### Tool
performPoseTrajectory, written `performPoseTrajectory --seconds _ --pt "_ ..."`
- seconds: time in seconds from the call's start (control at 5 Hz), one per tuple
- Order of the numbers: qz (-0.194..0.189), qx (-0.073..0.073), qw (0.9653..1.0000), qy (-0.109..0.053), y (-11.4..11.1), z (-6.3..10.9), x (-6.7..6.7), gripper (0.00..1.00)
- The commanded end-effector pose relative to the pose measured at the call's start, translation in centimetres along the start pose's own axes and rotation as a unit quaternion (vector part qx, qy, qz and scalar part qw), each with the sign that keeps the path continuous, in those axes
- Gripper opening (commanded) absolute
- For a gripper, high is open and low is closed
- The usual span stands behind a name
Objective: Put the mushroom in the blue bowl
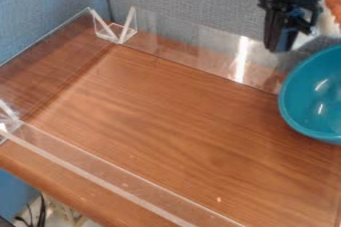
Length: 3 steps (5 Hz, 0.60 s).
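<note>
The blue bowl (pixel 317 97) sits at the table's right edge, tilted so its plain inside faces me, and it is partly cut off by the frame. My gripper (pixel 284 42) hangs just behind the bowl's far left rim, pointing down. Its dark fingers are closed on the mushroom. A small reddish-brown and pale shape at the right edge looks like the mushroom (pixel 332 8). It is held in the gripper, mostly hidden and cut off.
A low clear plastic wall (pixel 200 42) rings the wooden tabletop (pixel 147 121), with clear props (pixel 118 27) in the far left corner. Blue-grey partition panels (pixel 173 2) stand behind it and on the left.
</note>
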<state>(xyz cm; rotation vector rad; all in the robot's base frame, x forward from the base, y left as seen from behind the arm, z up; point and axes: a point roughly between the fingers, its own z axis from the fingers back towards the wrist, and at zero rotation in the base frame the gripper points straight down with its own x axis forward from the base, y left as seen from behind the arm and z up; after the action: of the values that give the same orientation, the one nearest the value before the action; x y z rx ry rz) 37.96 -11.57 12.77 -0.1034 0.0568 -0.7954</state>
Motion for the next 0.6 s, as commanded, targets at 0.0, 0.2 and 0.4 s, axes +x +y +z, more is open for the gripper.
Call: performPoseTrajectory --seconds 0.0,0.2,0.4 --pt "-0.016 0.017 0.9991 -0.036 -0.6 0.9 2.3 0.00" --pt "-0.020 0.023 0.9986 -0.044 -0.8 1.7 2.0 0.00" --pt "-0.024 0.030 0.9979 -0.052 -1.0 2.4 1.8 0.00"
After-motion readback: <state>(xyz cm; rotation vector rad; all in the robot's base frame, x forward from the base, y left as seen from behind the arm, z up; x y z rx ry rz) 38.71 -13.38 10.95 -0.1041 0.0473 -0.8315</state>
